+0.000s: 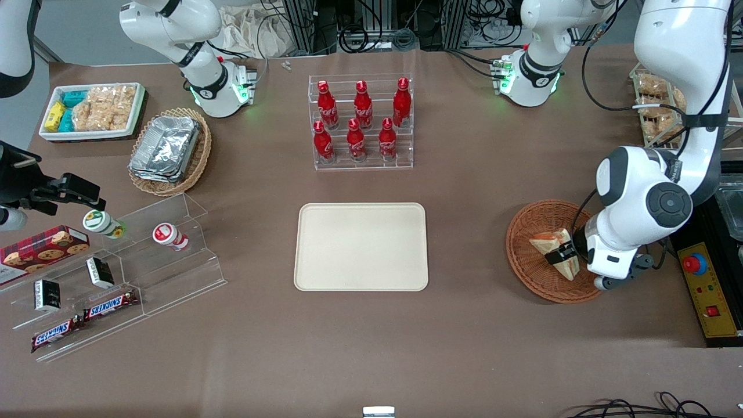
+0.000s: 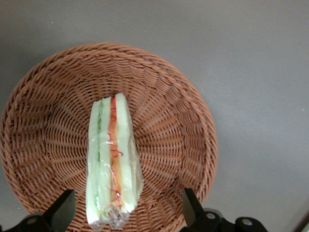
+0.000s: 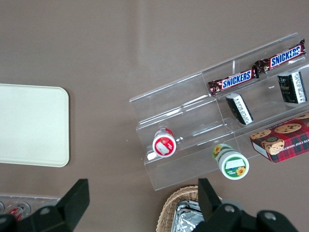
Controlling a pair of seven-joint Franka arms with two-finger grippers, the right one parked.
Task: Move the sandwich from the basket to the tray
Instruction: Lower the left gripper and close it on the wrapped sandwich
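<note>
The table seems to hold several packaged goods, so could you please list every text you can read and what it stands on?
"SNICKERS": two bars on the acrylic stand.
Red bottles: script unreadable.
Cookie box, cups, black packets: unreadable.
Sandwich under the open gripper: no text.

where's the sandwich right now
The sandwich lies in the round wicker basket toward the working arm's end of the table, with the open end effector above it.

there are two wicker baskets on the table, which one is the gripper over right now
The round reddish-brown basket holding the sandwich, toward the working arm's end; the gripper hangs open above it. The other, a lighter tan oval basket, holds foil trays.
</note>
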